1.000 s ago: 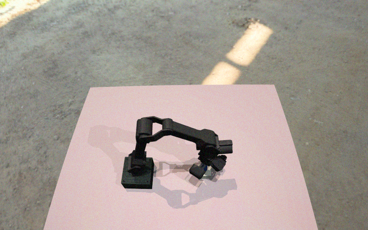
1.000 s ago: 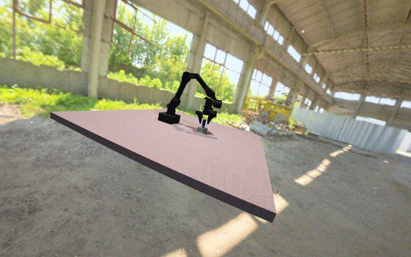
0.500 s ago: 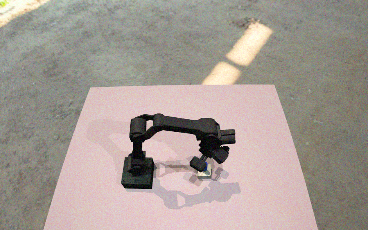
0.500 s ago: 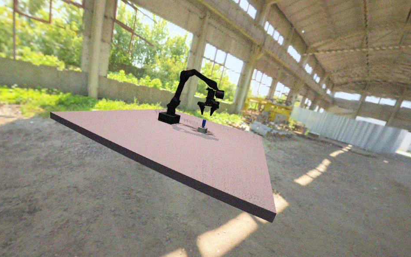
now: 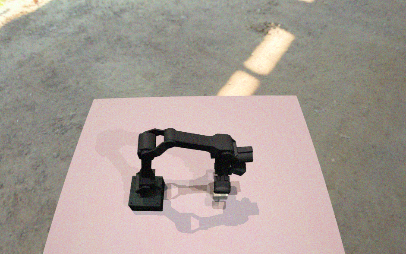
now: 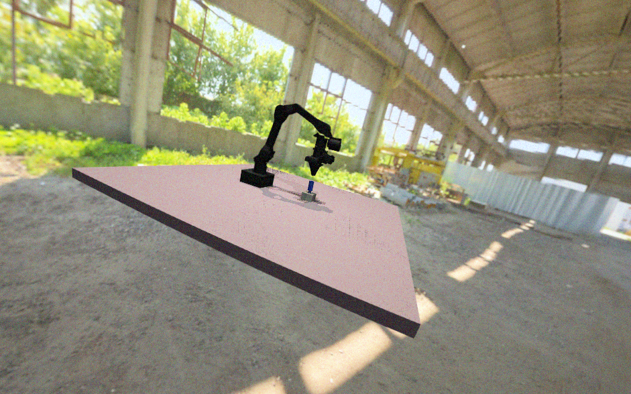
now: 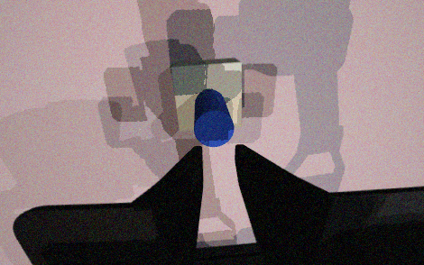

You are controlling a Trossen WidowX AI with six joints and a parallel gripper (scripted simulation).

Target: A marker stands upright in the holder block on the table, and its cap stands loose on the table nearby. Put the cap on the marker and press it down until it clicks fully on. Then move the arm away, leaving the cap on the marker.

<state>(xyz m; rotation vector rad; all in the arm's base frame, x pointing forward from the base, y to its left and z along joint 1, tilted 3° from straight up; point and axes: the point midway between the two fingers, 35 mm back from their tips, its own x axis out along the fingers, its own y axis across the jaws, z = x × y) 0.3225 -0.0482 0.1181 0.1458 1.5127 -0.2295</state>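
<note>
The blue cap [image 6: 310, 186] [image 7: 214, 129] stands upright on top of the marker, over the pale holder block [image 5: 220, 196] [image 6: 308, 196] [image 7: 188, 81]. The marker's barrel is hidden under the cap and from the wrist camera; how deep the cap sits cannot be told. My gripper [image 6: 313, 174] [image 7: 218, 152] points down a little above the cap's top. It is nearly shut, with a narrow empty gap between the fingertips, narrower than the cap looks in the wrist view. In the top view the gripper covers the cap.
The arm's dark base [image 5: 146, 203] [image 6: 256, 178] stands on the pink table [image 5: 261, 116] [image 6: 278, 230], to the holder's left in the top and exterior views. The arm arches over from it. Overlapping arm shadows fall around the holder block.
</note>
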